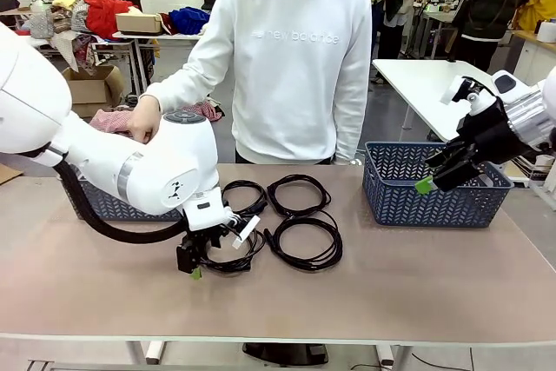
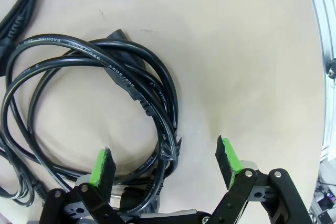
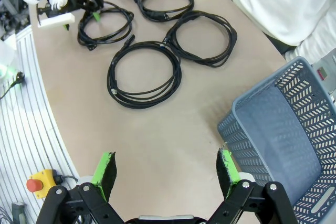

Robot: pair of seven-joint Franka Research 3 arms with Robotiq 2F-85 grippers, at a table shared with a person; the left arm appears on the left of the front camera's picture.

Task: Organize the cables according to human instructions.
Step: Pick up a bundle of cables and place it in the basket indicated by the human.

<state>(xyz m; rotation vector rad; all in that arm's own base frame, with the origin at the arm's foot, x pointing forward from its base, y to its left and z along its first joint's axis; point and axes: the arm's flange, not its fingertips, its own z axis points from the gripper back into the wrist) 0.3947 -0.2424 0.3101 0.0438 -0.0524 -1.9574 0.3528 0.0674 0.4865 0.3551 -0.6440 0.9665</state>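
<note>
Pick-up step: left gripper (image 2: pixel 165 157), jaws spread, straddles the coiled cable (image 2: pixel 122 72), seemingly not yet pinching. Next it should close and lift. Right gripper (image 3: pixel 165 169) hangs spread and empty.

Four cables (image 1: pixel 304 248) lie clustered at the middle of the table (image 1: pixel 417 297), two nearer the person (image 1: pixel 300 58), two nearer the robot. The right basket (image 1: pixel 443 202) stands on their right, the left basket (image 1: pixel 109 208) on their left. The left gripper (image 1: pixel 193 267) straddles the near-left cable (image 1: pixel 241 261)

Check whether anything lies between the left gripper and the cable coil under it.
Nothing visible does. The left gripper's open fingers stand on either side of the cable coil's near edge, with only the cable and the table beneath.
</note>
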